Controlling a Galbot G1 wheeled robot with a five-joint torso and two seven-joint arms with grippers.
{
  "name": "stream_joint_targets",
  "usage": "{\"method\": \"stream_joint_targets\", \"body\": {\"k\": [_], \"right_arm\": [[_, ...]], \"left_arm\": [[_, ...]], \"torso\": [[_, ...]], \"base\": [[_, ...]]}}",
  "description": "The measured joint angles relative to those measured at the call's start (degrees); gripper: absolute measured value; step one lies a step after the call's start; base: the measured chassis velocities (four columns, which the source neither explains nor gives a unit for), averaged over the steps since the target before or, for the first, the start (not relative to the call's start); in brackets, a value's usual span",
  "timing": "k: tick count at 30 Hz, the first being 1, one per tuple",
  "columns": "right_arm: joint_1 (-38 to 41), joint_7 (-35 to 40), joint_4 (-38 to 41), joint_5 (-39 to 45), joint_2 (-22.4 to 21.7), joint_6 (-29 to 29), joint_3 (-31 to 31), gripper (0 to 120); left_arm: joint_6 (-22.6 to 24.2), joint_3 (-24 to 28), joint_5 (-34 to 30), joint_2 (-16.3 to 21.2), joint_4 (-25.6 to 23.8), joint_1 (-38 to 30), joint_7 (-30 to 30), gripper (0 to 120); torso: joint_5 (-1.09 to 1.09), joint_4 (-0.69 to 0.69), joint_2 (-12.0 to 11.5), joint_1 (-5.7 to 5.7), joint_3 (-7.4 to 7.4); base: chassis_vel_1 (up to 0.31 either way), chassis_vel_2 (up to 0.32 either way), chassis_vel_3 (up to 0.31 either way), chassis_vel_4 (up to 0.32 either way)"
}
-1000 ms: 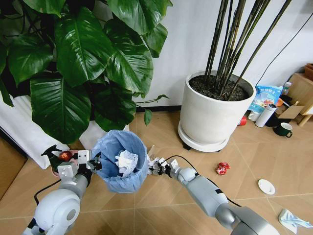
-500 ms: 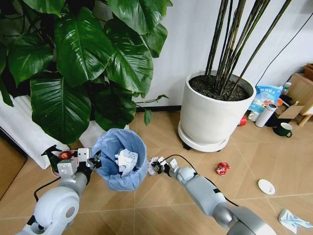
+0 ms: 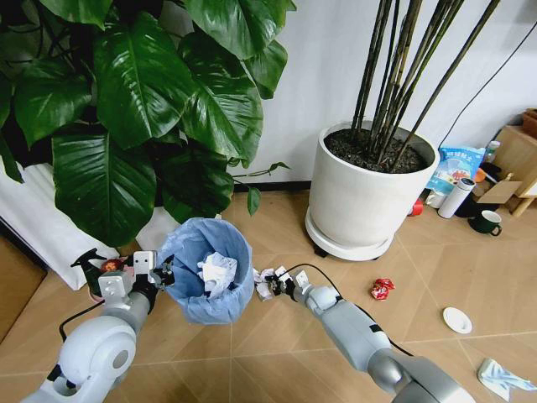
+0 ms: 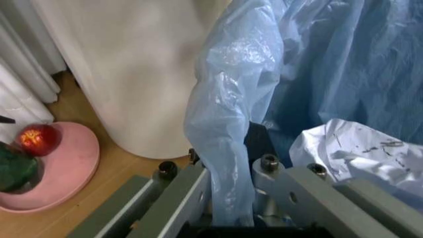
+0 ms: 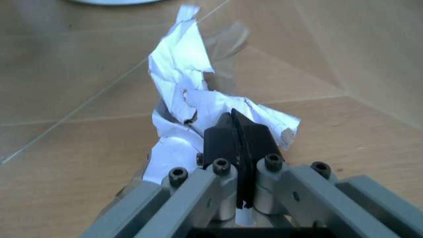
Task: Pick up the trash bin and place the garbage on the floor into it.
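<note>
The right hand [image 3: 267, 285] has edged away from the trash bin [image 3: 205, 273], pinching light, crushable crumpled paper [image 5: 198, 111], while the left hand [image 4: 231, 198] clamps the bin's thin bagged rim.

The trash bin [image 3: 206, 270] is hanging off the floor [image 3: 277, 344] between the two end effectors, the left end effector [image 3: 161, 275] pinching its rim and the right end effector [image 3: 265, 285] just beside it, clamping crumpled paper [image 5: 191, 106]. More paper [image 3: 216, 274] is lying inside. A planter [image 3: 367, 190] is standing behind to the right, with a scrap [image 3: 382, 289], disc [image 3: 457, 320] and tissue [image 3: 501, 377] lying farther right.
</note>
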Motion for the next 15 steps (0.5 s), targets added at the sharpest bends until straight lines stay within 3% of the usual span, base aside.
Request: {"method": "stream_joint_targets", "body": {"k": [10, 15], "right_arm": [[-4.01, 1.94, 11.38, 1.00, -4.70, -0.84, 3.32, 0], [-8.71, 3.09, 21.50, 3.10, -8.75, -2.49, 5.76, 0]], "left_arm": [[-0.01, 0.51, 0.52, -0.48, 0.37, 0.25, 0.11, 0], [-0.02, 0.64, 1.12, -0.53, 0.70, 0.53, 0.24, 0]], "torso": [[0.00, 0.00, 0.00, 0.00, 0.00], [0.01, 0.00, 0.00, 0.00, 0.00]], "base": [[0.000, 0.000, 0.000, 0.000], [0.000, 0.000, 0.000, 0.000]]}}
